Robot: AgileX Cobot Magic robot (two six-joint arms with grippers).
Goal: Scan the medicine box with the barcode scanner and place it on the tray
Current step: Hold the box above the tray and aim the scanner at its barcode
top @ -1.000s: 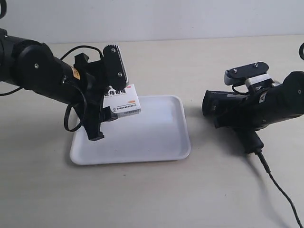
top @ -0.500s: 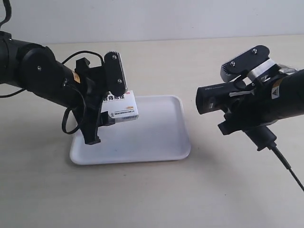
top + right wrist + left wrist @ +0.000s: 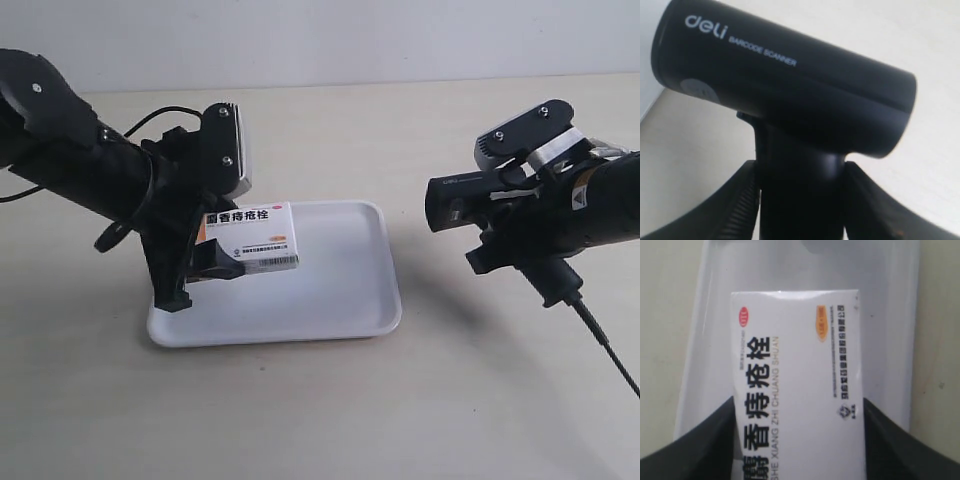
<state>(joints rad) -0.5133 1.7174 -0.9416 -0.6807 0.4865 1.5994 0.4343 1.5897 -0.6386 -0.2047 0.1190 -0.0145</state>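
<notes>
Fingers of left gripper clamped on both long sides of medicine box, box above tray. Thin carton, likely light and crushable; side grip looks right.

Right wrist view: right gripper closed around handle of barcode scanner. Hard plastic, rigid, probably slick.

Exterior view: box lifted over tray, scanner head aimed toward it, well apart. Only here barcode strip and cable visible.

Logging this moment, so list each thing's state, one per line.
box: lifted over the tray, clamped in the left gripper
scanner: held off the table in the right gripper, head toward the box
tray: flat on the table, nothing resting on it
</notes>
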